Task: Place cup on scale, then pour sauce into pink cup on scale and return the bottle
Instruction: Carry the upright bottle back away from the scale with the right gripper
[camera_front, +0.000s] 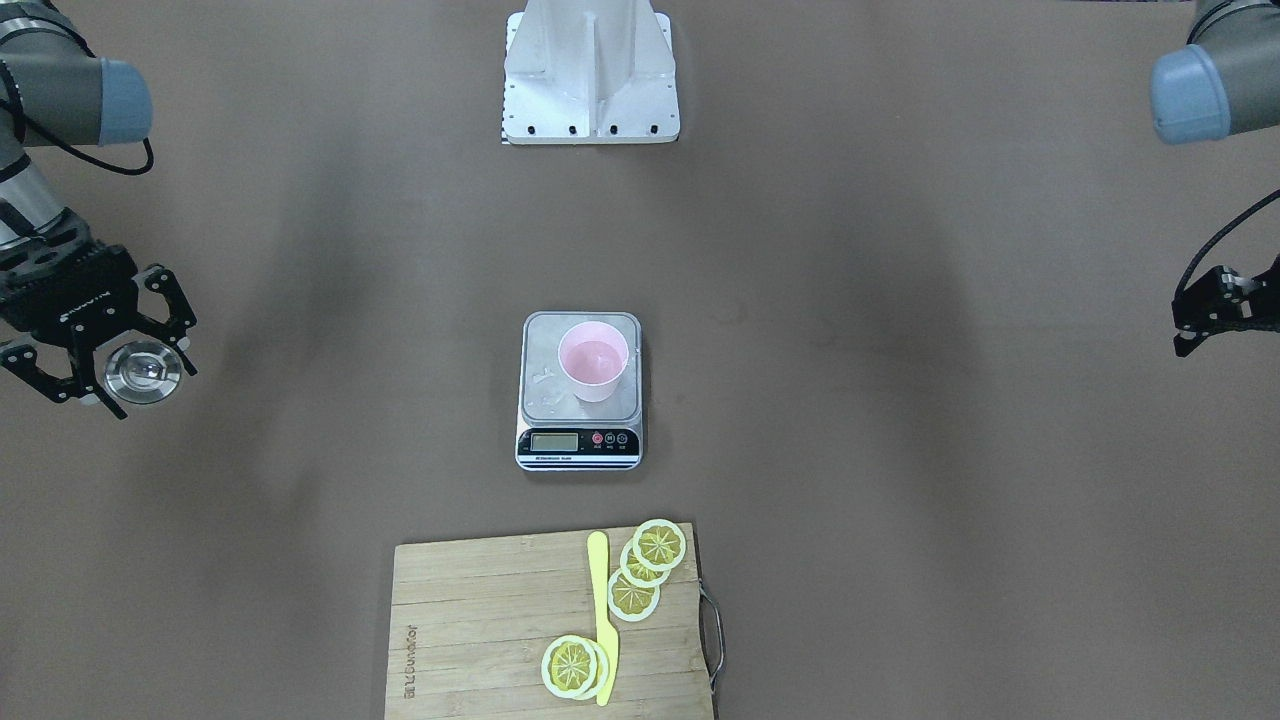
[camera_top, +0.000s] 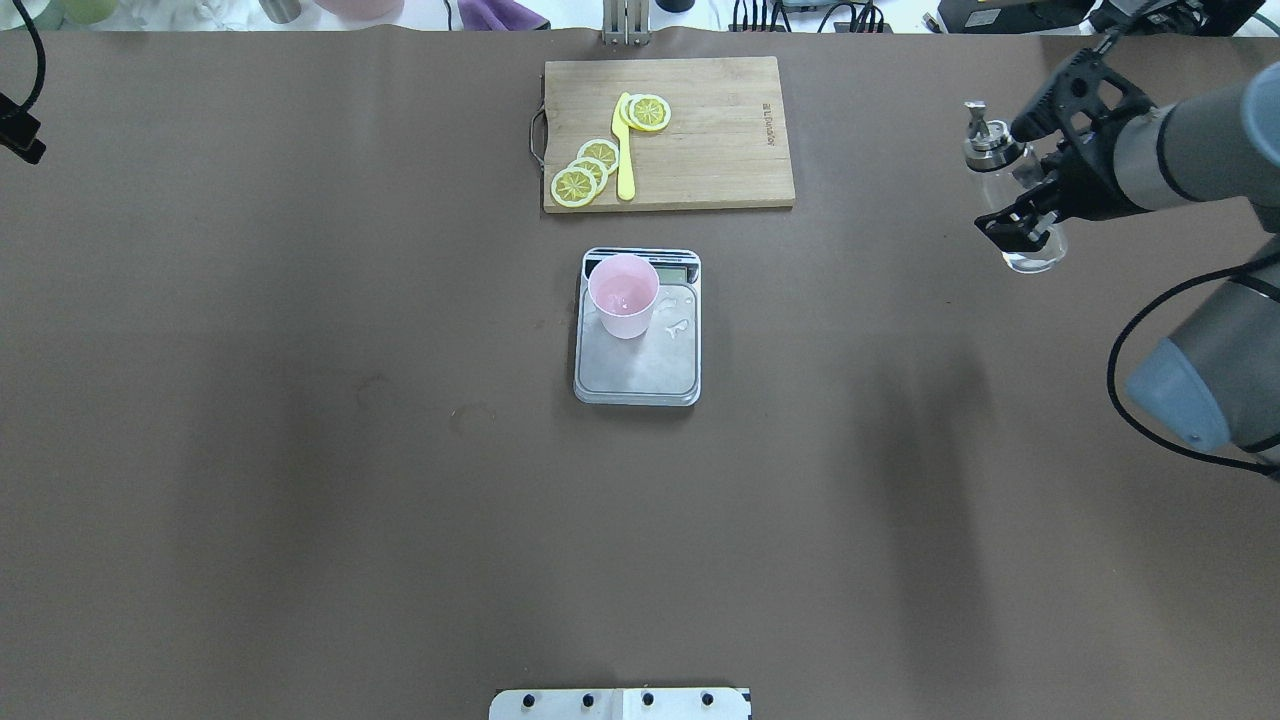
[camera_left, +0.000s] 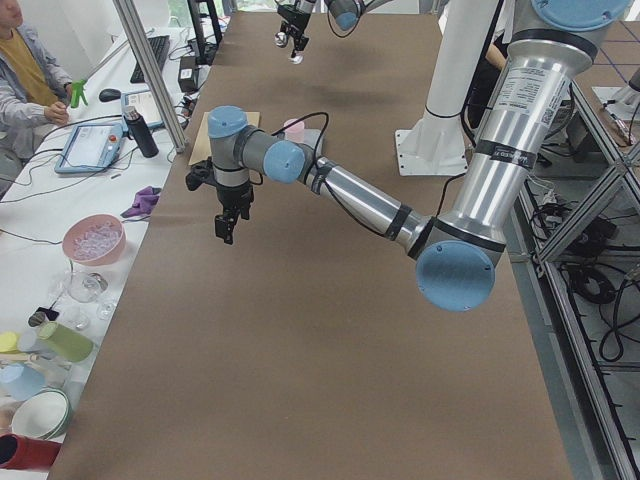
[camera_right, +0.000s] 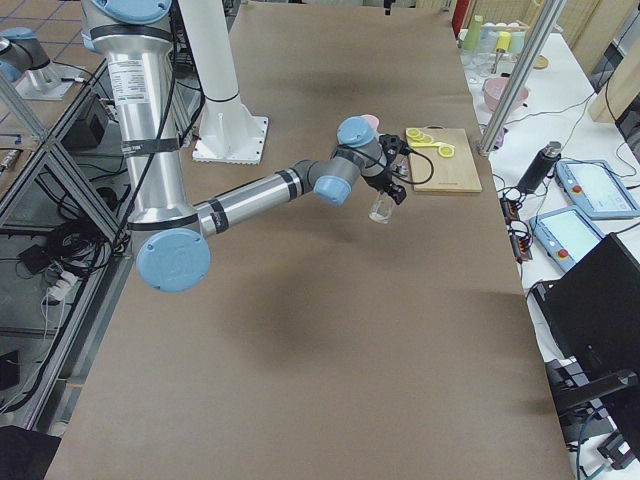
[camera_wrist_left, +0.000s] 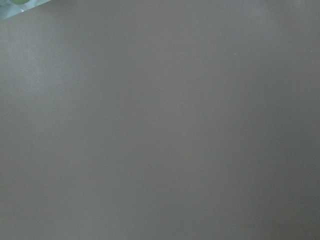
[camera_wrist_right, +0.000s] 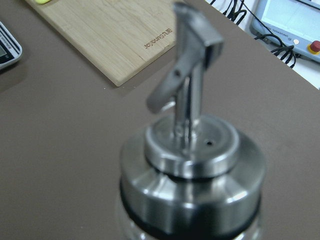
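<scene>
- Exterior front-facing: the scale (camera_front: 580, 440) sits mid-worktop (camera_front: 900, 450) with its display strip toward the camera. The cup (camera_front: 594, 362) stands upright on the steel plate, off-centre, with wet-looking glints on the plate beside it. The right gripper (camera_front: 155, 388) is at the view's left edge, jaws clamped on the bottle (camera_front: 143, 368), which is seen cap-on from above and well apart from the scale. The left gripper (camera_front: 1200, 315) is at the opposite edge, partly cut off, and the spread of its jaws cannot be told. A cutting board (camera_front: 480, 620) carries lemon slices (camera_front: 659, 545) and a yellow knife (camera_front: 603, 620).
- Overhead exterior: the bottle (camera_top: 1000, 165) is tilted between the right gripper's (camera_top: 1030, 200) jaws, near the worktop's right end. The cup (camera_top: 623, 295) is on the scale (camera_top: 640, 375), at the plate's display end. The cutting board (camera_top: 720, 130) lies just beyond.
- Exterior left: the left gripper (camera_left: 228, 228) points down over bare worktop. The cup (camera_left: 293, 128) shows as a pink patch behind the arm.
- Exterior right: the right gripper (camera_right: 388, 185) grips the bottle (camera_right: 381, 208). The bottle's base is clear of the worktop.
- Left wrist-mounted: mostly brown worktop (camera_wrist_left: 160, 130) shows, with no jaws in frame.
- Right wrist-mounted: the bottle's (camera_wrist_right: 190, 170) metal cap and spout fill the frame, with a cutting board (camera_wrist_right: 115, 35) corner and the scale's (camera_wrist_right: 7, 47) edge behind.
</scene>
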